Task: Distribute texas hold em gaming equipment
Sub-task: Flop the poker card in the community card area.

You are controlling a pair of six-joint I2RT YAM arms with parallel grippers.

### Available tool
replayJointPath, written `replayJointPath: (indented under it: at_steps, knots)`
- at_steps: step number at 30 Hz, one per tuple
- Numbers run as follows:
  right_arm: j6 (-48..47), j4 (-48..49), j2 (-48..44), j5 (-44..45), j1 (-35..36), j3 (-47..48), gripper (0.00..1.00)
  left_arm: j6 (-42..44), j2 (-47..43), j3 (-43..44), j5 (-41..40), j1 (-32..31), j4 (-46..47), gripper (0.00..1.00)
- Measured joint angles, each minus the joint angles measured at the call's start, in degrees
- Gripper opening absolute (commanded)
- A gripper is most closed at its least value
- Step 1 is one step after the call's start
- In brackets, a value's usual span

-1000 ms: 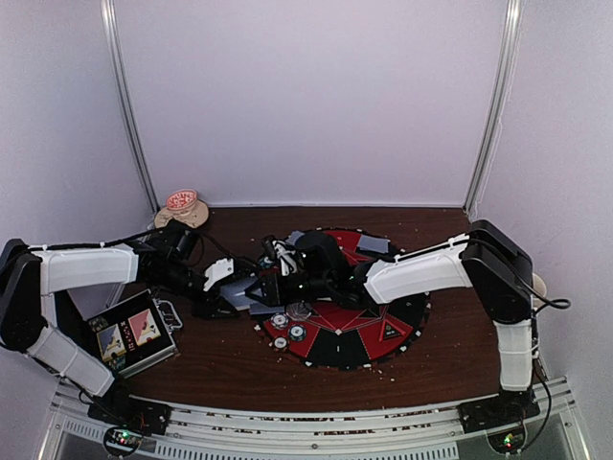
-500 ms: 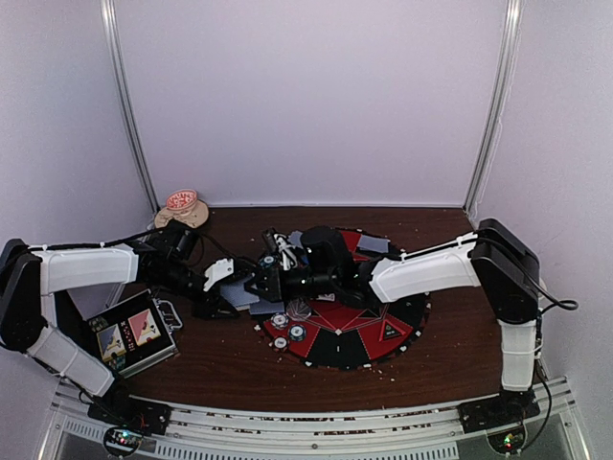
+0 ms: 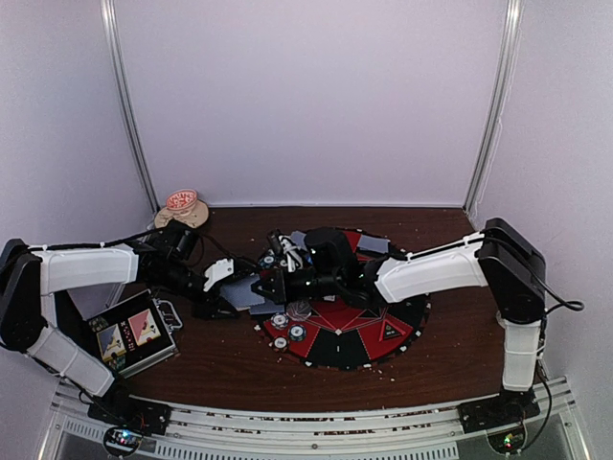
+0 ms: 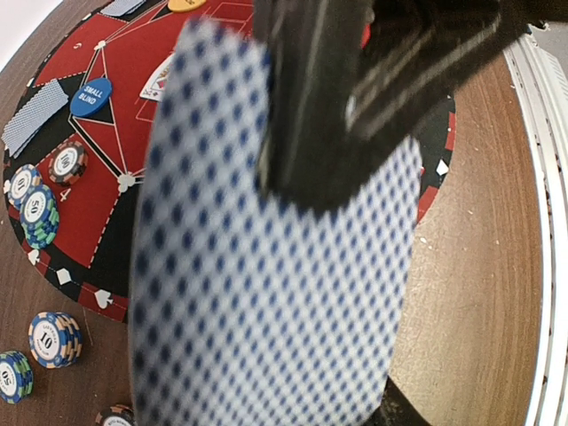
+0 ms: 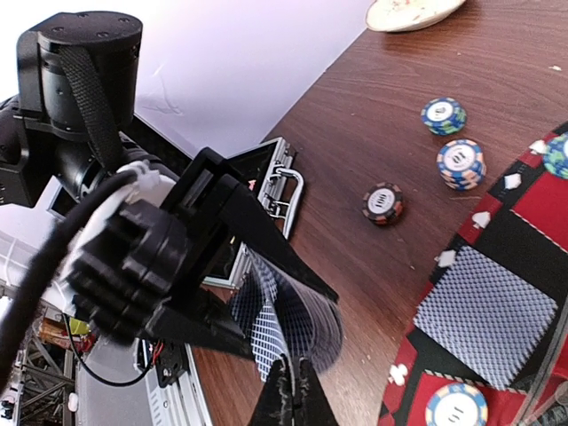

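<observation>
Cards (image 4: 266,293) bowed, dotted backs, round striped chips (image 4: 55,339)

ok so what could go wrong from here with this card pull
1. The right gripper is shut on the edge of the cards, where the layers look splayed, so it may drag out more than one.
2. The left gripper holds the cards bowed; a pull could spring them loose.
3. The chips sit right by both grippers, so a falling card or a low arm could knock them.
</observation>
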Motion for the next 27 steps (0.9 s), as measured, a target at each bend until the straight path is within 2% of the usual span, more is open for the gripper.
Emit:
replayJointPath:
  at_steps: [7,16,23,27]
  knots:
    - [-6.8,-7.7,-11.1,8.7,-1.7,-5.1,0.00,0.0,0.0,0.0,0.0,0.0,0.0,0.46]
    - [-21.4,-24.0,-22.2,34.5,-2.1,-5.5,0.00,0.0,0.0,0.0,0.0,0.0,0.0,0.46]
    - [-32.0,-33.5,-21.6,52.2,-0.3,-5.0,0.00,0.0,0.0,0.0,0.0,0.0,0.0,0.46]
    - [-38.6,-36.8,-16.3,62.8,2.0,-2.5,0.00,0.0,0.0,0.0,0.0,0.0,0.0,0.46]
